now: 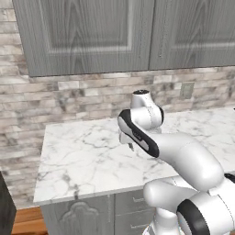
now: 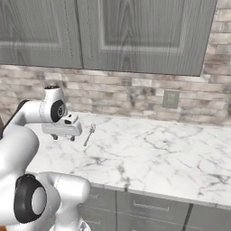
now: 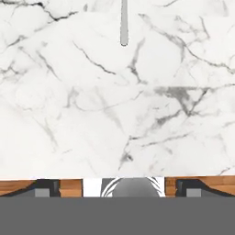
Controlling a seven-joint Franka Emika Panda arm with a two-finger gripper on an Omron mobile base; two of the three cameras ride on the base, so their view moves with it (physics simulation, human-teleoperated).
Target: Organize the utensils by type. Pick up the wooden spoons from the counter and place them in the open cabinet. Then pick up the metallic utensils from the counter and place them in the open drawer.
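A thin silver fork point(image 2: 89, 134) lies on the white marble counter point(image 2: 158, 149), its handle pointing toward the front edge. My gripper point(image 2: 63, 137) hangs open just above the counter, a little to the left of the fork, with nothing between its fingers. In the hand view the fork's handle end point(image 3: 124, 23) shows at the top, on the marble counter point(image 3: 114, 114), and the gripper point(image 3: 117, 188) has its tips far apart. From the left base view the gripper point(image 1: 130, 146) is mostly hidden behind the arm. The wooden spoons, the open cabinet and the open drawer are out of view.
Closed grey upper cabinet doors point(image 2: 135, 31) hang above a brick backsplash with a wall outlet point(image 2: 171, 98). Grey base cabinet fronts point(image 2: 149, 205) sit below. The counter's left end point(image 1: 42, 174) drops off beside a dark object point(image 1: 4, 206).
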